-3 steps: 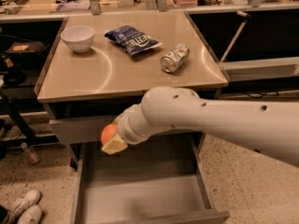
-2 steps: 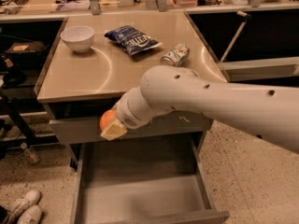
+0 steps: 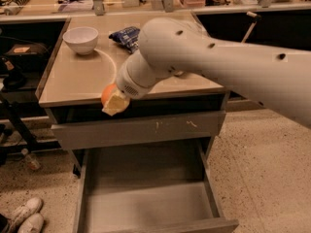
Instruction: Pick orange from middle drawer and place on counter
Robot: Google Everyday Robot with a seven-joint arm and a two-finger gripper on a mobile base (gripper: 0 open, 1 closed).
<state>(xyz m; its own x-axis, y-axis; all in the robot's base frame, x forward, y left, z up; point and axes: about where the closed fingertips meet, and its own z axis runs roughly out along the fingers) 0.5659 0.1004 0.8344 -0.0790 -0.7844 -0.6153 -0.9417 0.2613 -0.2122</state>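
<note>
One orange (image 3: 107, 94), pinched in the gripper (image 3: 114, 103), and we have it hanging right at the counter's (image 3: 73, 79) six o'clock edge, a shade toward seven. The drawer (image 3: 146, 198) gapes open below at six, so the fruit is out and up. The pale fingers (image 3: 118, 106) are closed on it, with the orange peeking out on the nine o'clock side.

Now the placing, as we judge it. We carry it in toward twelve until the whole fruit sits over the tan top, not over the lip. We aim for the middle of the top, well short of the bowl (image 3: 81, 38) at eleven and the bag (image 3: 124, 34) at twelve. Lower until it touches, then part the fingers slowly. A round fruit dropped from height will likely roll, and that rim looks thin. Then lift straight off, no sideways nudge.
</note>
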